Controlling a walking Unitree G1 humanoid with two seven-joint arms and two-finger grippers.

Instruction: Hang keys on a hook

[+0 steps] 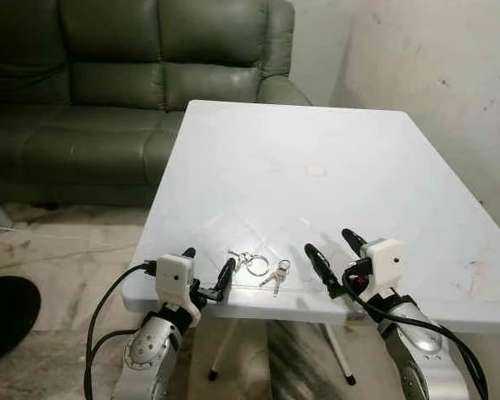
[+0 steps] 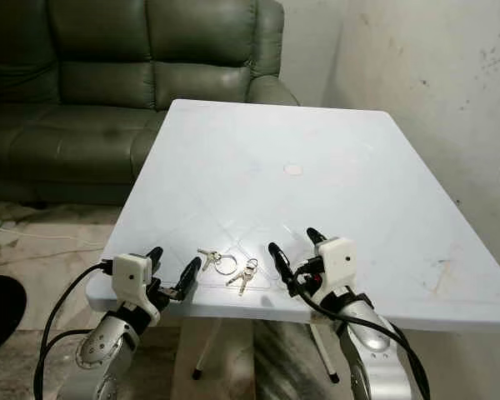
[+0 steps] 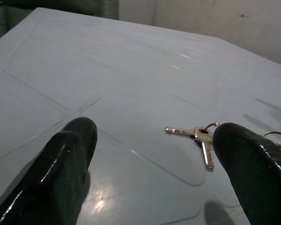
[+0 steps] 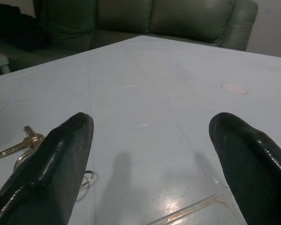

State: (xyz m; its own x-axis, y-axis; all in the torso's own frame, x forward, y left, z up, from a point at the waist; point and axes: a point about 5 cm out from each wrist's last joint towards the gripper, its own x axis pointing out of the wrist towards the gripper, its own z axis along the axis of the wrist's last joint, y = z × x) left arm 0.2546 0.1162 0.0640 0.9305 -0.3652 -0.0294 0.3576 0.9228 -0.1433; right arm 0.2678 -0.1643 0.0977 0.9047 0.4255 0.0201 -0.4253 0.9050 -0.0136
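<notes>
- Two bunches of keys (image 1: 261, 268) lay on my white plastic table (image 1: 317, 133), close to its near edge and joined by rings: one small pair to the left, another pair just to the right of it with a ring between them.
- My left gripper (image 1: 207, 268) hovered at the near edge of the table, just left of the keys, with its two black fingers spread apart and nothing between them.
- Seen from my left wrist, the left-hand pair of keys (image 3: 196, 138) lay flat on the tabletop between my fingertips (image 3: 70, 154) and a little beyond them, not touching either finger.
- My right gripper (image 1: 333, 257) hovered over the near edge too, just right of the keys, its fingers also apart and holding nothing.
- Seen from my right wrist, a key (image 4: 19, 143) and part of a ring poked out beside one of my fingers (image 4: 56, 164), resting on the table surface.
- A small round pale mark (image 1: 316, 170) sat on the tabletop farther away, well apart from the keys.
- A dark green leather sofa (image 1: 133, 75) stood beyond the table on the far left.
- A rough whitish wall (image 1: 433, 67) rose on the far right.
- Black cables (image 1: 108, 317) looped from my left wrist down by the near table edge.
- A white folding table leg (image 1: 221, 346) showed under the near edge.
</notes>
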